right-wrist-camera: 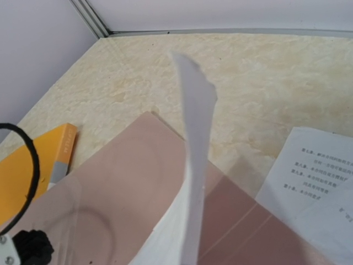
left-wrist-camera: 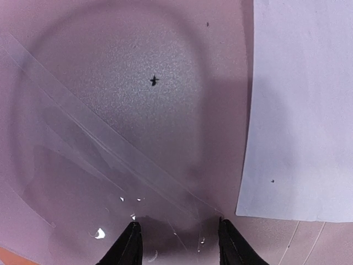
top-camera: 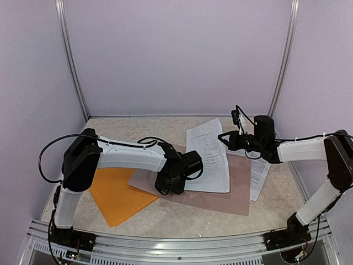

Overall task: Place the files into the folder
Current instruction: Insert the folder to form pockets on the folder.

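Observation:
The orange folder (top-camera: 118, 196) lies flat at the front left, partly under my left arm; the right wrist view shows the folder (right-wrist-camera: 22, 171) with a grey strip on its edge. One white printed sheet (top-camera: 208, 157) rests on a pinkish-brown board (top-camera: 220, 193), and its far right edge is lifted by my right gripper (top-camera: 233, 141), shut on it. In the right wrist view that sheet (right-wrist-camera: 193, 165) rises edge-on and hides the fingers. My left gripper (left-wrist-camera: 179, 243) points down at the board, jaws apart, nothing solid between them. A clear film (left-wrist-camera: 110, 143) crosses the board there.
More printed sheets (top-camera: 259, 176) lie at the right, partly under the board; the sheets (right-wrist-camera: 309, 187) also show in the right wrist view. The white sheet's corner (left-wrist-camera: 300, 110) lies just right of the left fingers. Pale walls and metal posts enclose the marbled table (top-camera: 165, 221).

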You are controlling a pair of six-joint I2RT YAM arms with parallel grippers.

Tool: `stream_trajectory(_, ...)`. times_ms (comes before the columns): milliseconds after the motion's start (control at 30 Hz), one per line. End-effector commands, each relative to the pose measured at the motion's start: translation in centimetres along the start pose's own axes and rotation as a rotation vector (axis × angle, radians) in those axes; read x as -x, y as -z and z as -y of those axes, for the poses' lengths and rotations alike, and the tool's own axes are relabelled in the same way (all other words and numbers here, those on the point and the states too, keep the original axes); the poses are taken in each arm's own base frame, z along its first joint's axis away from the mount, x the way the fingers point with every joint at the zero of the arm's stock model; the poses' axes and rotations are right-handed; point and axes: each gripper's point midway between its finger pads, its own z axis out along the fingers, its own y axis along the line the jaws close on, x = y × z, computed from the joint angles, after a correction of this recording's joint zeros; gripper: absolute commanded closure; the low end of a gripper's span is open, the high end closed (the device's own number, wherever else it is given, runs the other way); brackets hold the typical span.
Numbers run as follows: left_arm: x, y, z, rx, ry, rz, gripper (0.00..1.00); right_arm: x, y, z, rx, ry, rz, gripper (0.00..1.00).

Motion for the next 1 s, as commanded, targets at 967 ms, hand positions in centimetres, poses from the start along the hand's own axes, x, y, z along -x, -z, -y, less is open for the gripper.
stream_trajectory(967, -3.1, -2.4, -2.7, 0.085, -0.045, -0.072, 1.00, -0.3, -1.3, -1.2, 0.003, 0.017, -0.011, 1.00)
